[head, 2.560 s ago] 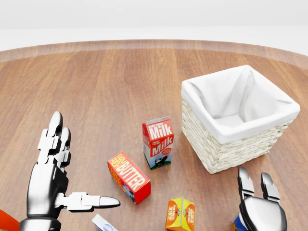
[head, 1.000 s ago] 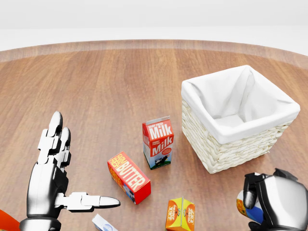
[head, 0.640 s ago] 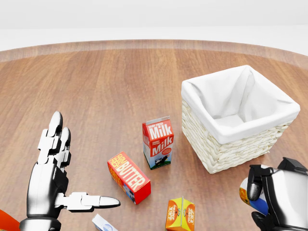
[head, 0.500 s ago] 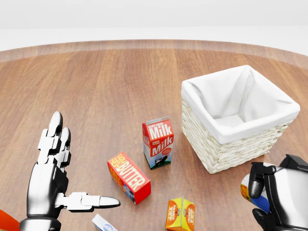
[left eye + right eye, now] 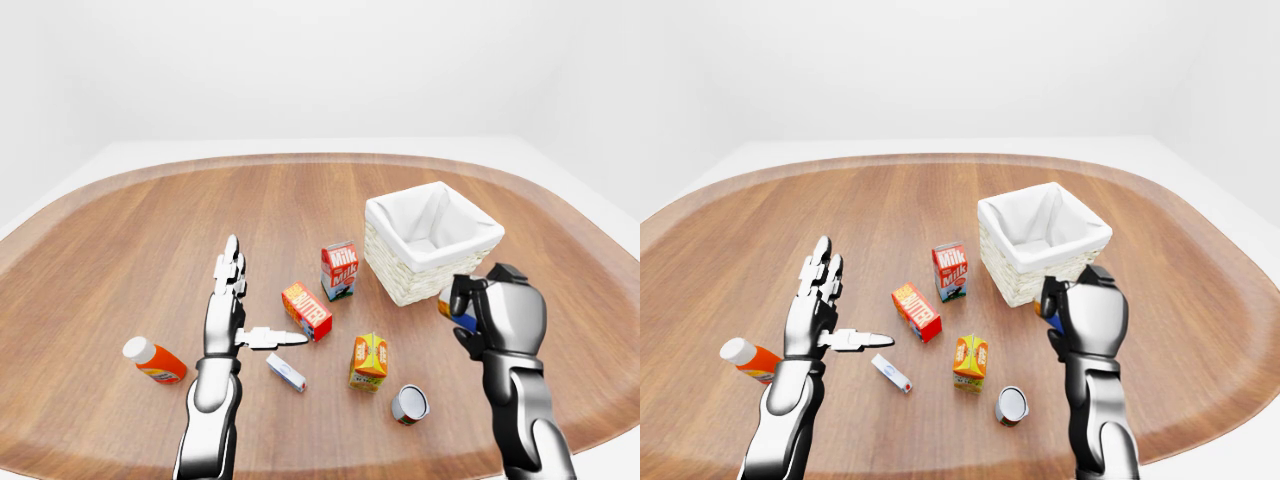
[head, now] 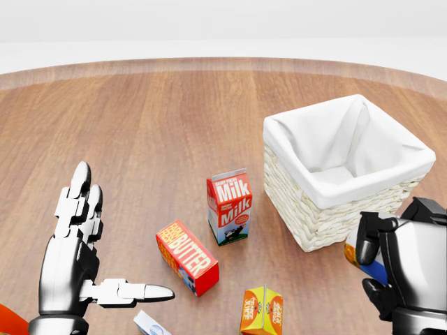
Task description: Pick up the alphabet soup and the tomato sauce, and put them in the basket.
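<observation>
My right hand (image 6: 374, 262) is shut on a can with a blue, orange and white label (image 6: 354, 252), which I take for the alphabet soup. It holds the can off the table, just below the lower right wall of the wicker basket (image 6: 328, 223) in the head view. Most of the can is hidden by the fingers. A second can (image 5: 410, 403), grey-topped, rests on the wood at the bottom of the left-eye view, its label unreadable. My left hand (image 6: 115, 244) stands open at the left with fingers up and thumb pointing right, holding nothing.
A milk carton (image 6: 229, 206) stands left of the basket, with a butter box (image 6: 187, 256) below it. An orange juice carton (image 6: 262, 311), a small white box (image 5: 286, 372) and an orange bottle (image 5: 154, 360) lie nearer the table's lower edge.
My right hand closed on the can and lifted it, moving up the head view toward the basket's lower right wall. The left hand and the other things have not moved.
</observation>
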Controlling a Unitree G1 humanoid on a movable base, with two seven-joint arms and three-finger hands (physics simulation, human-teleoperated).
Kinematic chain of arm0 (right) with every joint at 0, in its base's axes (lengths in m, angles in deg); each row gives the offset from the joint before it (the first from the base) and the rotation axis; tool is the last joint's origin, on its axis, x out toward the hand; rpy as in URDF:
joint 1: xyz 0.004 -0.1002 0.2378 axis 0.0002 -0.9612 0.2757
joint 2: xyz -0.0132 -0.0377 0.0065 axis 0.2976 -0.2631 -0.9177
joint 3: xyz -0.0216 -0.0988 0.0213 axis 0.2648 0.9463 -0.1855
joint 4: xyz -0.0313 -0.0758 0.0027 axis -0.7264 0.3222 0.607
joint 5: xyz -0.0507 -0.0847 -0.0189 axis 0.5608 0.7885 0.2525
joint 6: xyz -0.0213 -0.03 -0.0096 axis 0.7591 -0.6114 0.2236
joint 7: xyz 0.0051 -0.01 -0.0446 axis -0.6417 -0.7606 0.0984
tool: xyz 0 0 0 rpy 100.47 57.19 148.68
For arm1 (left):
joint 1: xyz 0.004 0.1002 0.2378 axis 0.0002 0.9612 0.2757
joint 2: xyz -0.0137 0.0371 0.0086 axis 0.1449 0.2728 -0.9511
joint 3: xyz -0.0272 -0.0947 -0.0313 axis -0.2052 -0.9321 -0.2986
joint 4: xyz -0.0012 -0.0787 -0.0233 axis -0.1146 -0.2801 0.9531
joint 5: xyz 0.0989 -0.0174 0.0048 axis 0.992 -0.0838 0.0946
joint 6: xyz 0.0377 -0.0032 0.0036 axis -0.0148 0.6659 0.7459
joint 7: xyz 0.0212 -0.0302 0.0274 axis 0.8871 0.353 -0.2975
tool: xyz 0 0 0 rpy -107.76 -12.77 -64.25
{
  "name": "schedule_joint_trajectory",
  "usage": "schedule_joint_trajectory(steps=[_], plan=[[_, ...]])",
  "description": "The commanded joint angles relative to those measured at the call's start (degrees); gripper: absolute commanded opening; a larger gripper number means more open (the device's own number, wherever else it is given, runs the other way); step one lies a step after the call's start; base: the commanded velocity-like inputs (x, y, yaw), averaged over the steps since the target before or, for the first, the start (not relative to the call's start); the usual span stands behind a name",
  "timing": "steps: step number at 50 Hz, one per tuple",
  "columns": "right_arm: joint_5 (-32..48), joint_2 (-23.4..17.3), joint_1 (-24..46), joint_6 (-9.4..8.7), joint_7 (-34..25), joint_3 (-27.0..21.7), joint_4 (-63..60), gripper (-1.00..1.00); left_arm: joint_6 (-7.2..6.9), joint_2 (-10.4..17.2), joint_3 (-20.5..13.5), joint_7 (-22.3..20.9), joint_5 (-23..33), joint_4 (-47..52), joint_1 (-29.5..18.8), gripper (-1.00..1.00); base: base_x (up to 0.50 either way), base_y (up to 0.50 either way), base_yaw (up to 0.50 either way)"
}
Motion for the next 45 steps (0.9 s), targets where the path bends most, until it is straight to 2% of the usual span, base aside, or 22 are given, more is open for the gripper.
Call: schedule_joint_trajectory(steps=[1,30,45], plan=[[1.21,-0.98,4.31,-1.86,-2.58,0.20,-0.79,-1.00,0.00,0.00,-0.09,0.14,-0.12,0.18,-0.01,1.00,0.00,0.00,0.00],[1.78,-5.91,20.67,-8.67,-11.83,2.04,5.23,-1.00,0.00,0.00,-0.09,0.11,-0.13,0.17,-0.01,1.00,0.00,0.00,0.00],[1.97,-7.64,28.18,-9.82,-11.42,3.73,13.44,-1.00,0.00,0.00,-0.09,0.11,-0.12,0.18,-0.01,1.00,0.00,0.00,0.00]])
